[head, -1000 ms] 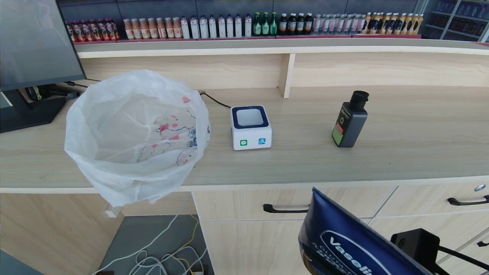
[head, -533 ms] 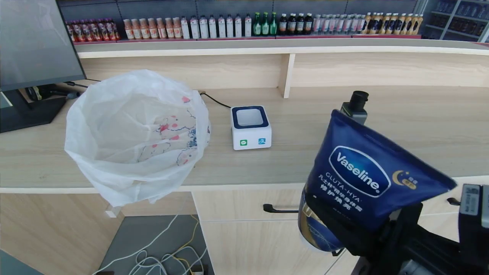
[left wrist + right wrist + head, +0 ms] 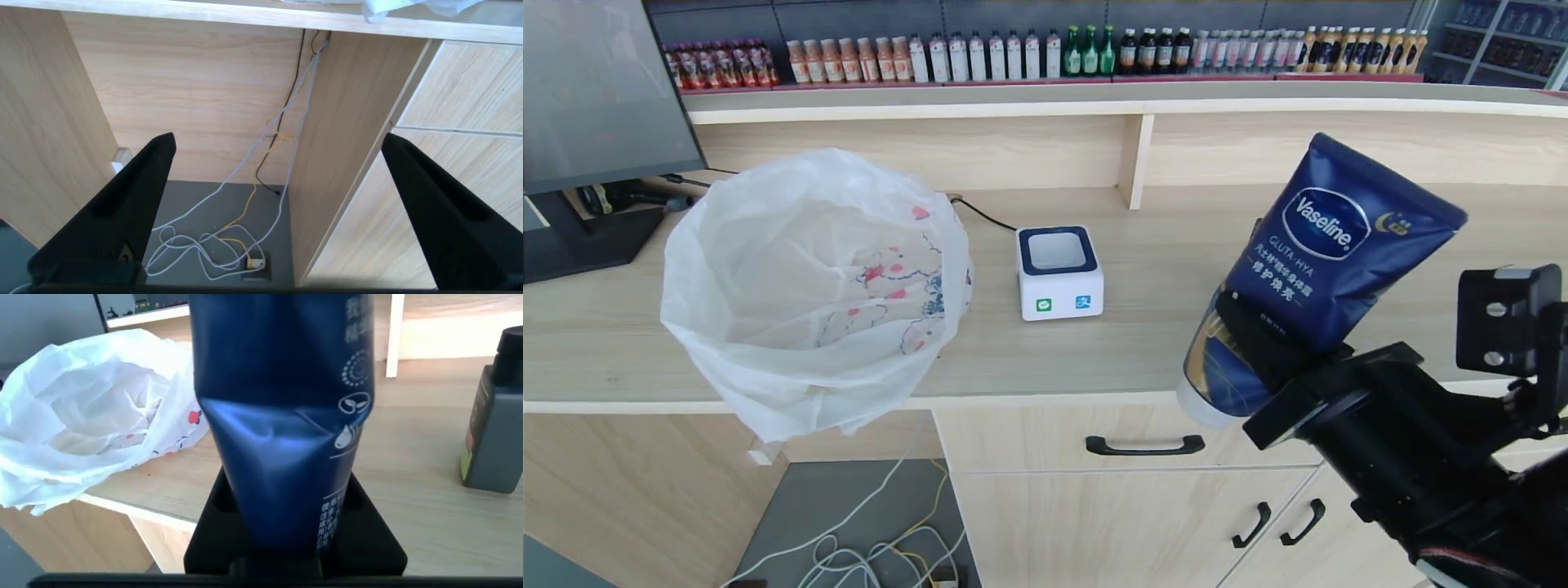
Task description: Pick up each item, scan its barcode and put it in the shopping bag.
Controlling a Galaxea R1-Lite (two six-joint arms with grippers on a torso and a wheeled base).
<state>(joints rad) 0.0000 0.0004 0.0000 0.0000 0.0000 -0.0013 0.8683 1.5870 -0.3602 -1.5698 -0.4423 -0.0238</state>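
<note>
Right gripper [image 3: 1260, 347] clamps the blue tube [image 3: 1327, 245] (cap down) — left gripper [image 3: 278, 155] gapes wide.

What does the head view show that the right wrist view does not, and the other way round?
Head view adds: the scanner. Right wrist view adds: the grey bottle, standing upright on the counter. Shared: the tube held in the right gripper, the bag and the counter.
</note>
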